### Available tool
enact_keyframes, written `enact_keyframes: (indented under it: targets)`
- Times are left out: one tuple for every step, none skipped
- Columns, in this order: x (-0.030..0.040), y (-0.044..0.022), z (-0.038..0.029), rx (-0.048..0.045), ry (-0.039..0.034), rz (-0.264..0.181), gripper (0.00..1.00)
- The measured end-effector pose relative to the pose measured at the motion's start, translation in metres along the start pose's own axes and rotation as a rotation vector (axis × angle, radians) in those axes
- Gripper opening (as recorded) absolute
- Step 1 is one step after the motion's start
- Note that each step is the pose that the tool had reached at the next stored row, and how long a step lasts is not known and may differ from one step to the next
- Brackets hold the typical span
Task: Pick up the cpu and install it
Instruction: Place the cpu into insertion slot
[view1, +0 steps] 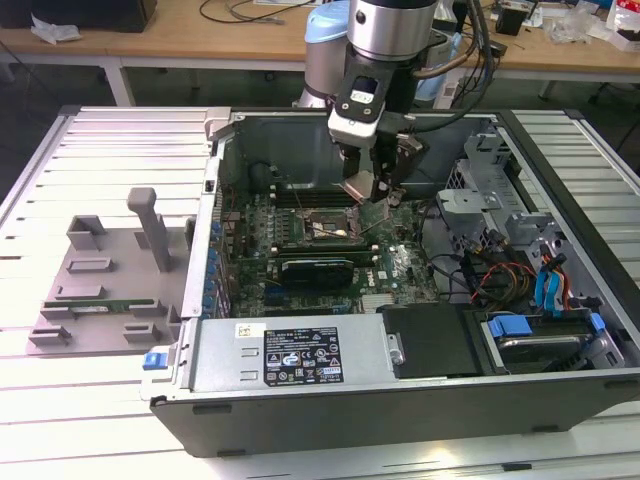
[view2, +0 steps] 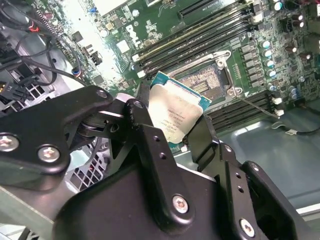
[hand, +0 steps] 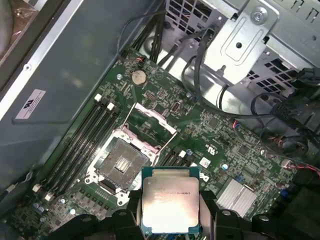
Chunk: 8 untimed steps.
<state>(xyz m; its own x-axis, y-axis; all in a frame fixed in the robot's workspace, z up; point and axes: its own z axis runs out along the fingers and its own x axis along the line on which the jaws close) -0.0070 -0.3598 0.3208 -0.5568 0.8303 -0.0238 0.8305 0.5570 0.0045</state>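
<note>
- The gripper (hand: 171, 222) is clenched on the cpu (hand: 171, 202), pinching two opposite edges.
- The cpu hangs above the open socket (hand: 120, 165), slightly to one side, not seated.

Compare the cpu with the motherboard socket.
The cpu is clamped in the hand, clear of the motherboard; the socket sits fixed on it. The cpu shows a smooth silver lid; the socket shows a dark contact field, with its load plate swung open. Both are squarish.

end effector (view2: 172, 131) clamps cpu (view2: 176, 107) | cpu tilted, near open socket (view2: 204, 82) | memory slots (view2: 200, 30) beside socket
</note>
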Motion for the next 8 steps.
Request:
enact_keyframes:
  targets:
    - [0.0, 0.0, 0.0001, 0.0002, 0.0, 0.01, 0.55]
    - [0.0, 0.0, 0.0002, 0.0003, 0.0, 0.015, 0.55]
    - [0.0, 0.0, 0.0002, 0.0007, -0.0001, 0.027, 0.55]
    - [0.0, 0.0, 0.0003, 0.0008, -0.0001, 0.036, 0.55]
    - [0.0, 0.0, 0.0004, 0.0011, -0.0002, 0.05, 0.55]
    - [0.0, 0.0, 0.0004, 0.0014, -0.0003, 0.059, 0.55]
    - [0.0, 0.0, 0.0005, 0.0016, -0.0003, 0.068, 0.55]
    - [0.0, 0.0, 0.0006, 0.0017, -0.0003, 0.073, 0.55]
